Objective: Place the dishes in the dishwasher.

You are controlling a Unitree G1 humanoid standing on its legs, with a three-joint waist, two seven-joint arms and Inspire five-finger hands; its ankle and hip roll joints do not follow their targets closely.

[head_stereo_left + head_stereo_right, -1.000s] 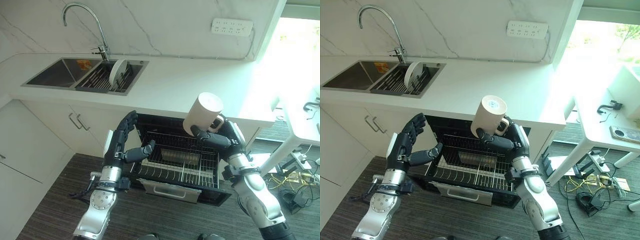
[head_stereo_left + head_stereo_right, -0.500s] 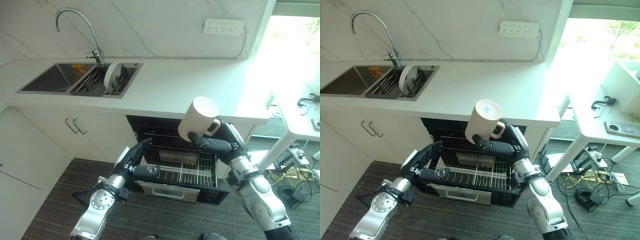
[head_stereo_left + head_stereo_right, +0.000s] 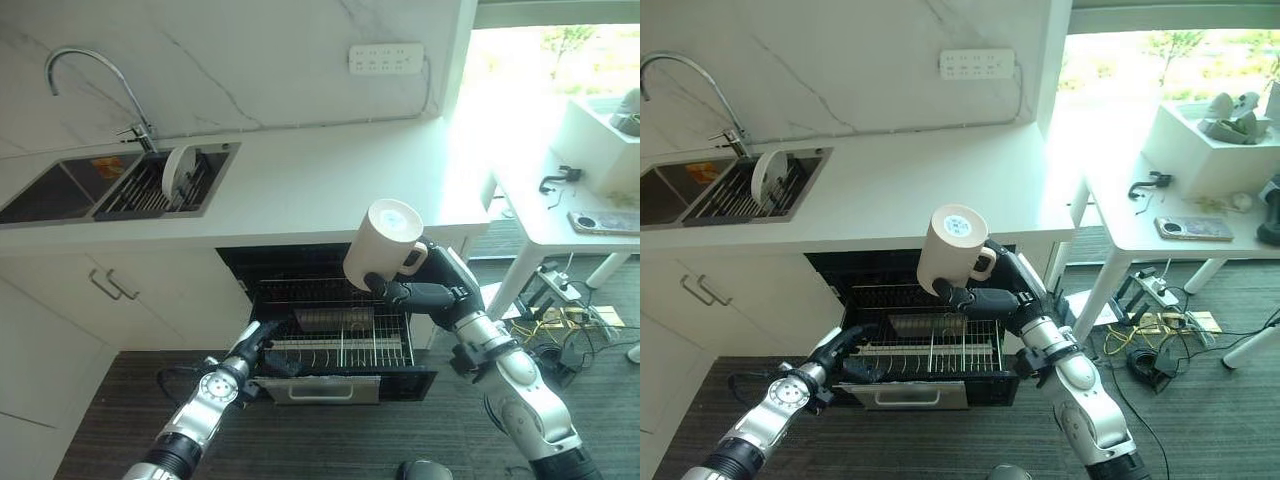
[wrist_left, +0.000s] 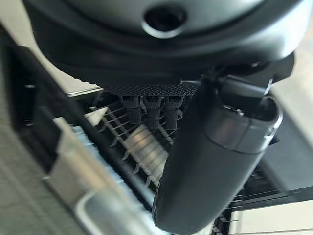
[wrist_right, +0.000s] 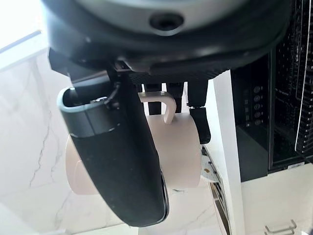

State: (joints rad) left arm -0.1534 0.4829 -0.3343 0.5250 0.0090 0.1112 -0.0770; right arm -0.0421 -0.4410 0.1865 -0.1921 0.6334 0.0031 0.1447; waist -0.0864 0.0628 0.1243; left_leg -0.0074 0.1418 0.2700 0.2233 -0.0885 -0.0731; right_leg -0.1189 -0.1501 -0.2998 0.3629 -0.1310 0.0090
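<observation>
A cream mug (image 3: 383,243) hangs bottom-up above the open dishwasher, with my right hand (image 3: 432,294) shut on it at the handle side. The right wrist view shows the thumb and fingers wrapped round the mug (image 5: 181,147). Below it, the wire rack (image 3: 345,343) is pulled out of the dishwasher, with a steel tray (image 3: 333,318) lying in it. My left hand (image 3: 843,352) is low at the rack's front left corner, its fingers and thumb (image 4: 210,156) open. A white plate (image 3: 178,172) stands in the sink's drying rack.
The dishwasher's front panel with its handle (image 3: 320,386) juts out over the dark floor. White cabinet doors (image 3: 110,300) are to the left. A white table (image 3: 1160,215) with a phone (image 3: 1195,228) stands to the right, with cables (image 3: 1150,335) on the floor beneath.
The camera has turned right. My left hand has dropped from open above the rack to its front left corner, and its fingers are still open. The mug stays held above the rack.
</observation>
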